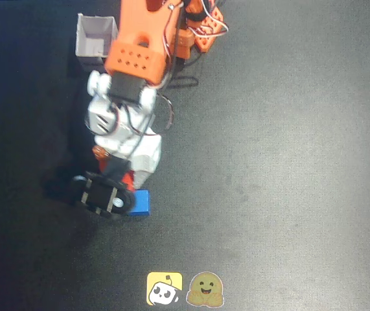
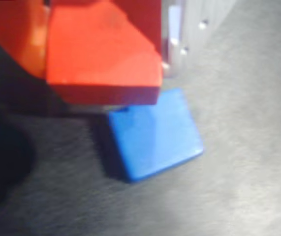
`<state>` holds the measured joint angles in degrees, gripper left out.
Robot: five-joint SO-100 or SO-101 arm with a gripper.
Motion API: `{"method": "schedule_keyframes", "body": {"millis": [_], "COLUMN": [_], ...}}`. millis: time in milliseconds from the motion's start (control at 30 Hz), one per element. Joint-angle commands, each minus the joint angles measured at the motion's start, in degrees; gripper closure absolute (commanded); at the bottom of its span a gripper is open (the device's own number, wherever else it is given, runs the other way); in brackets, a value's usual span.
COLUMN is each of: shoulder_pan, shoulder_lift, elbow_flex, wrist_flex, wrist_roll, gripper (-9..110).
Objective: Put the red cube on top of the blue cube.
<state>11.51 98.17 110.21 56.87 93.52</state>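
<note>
Red cube (image 2: 101, 54) fills near wrist view, pinched between fingers of gripper (image 1: 125, 183); looks light, rigid, flat-sided; blue cube (image 2: 152, 132) just below, offset right.

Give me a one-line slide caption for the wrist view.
Gripper holds the red cube just above and off to one side of the blue cube on the dark table.

Dark matte black table (image 1: 288, 162) fills the overhead view, faint speckle, soft glare patch right of centre. White open box (image 1: 95, 35) at the top left. Two stickers at the bottom edge: yellow one (image 1: 164, 288), tan smiley blob (image 1: 205, 290) beside it. Wrist view: same grey-black surface.
</note>
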Motion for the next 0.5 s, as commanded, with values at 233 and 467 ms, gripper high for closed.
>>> {"method": "schedule_keyframes", "body": {"millis": [233,467], "shoulder_pan": [-2.3,-2.3], "shoulder_lift": [-5.2,-8.9], "elbow_flex": [-6.2,-10.3], "wrist_flex": [-1.3,-1.1], "wrist_roll": [1.5,1.2], "gripper": [101,101]}}
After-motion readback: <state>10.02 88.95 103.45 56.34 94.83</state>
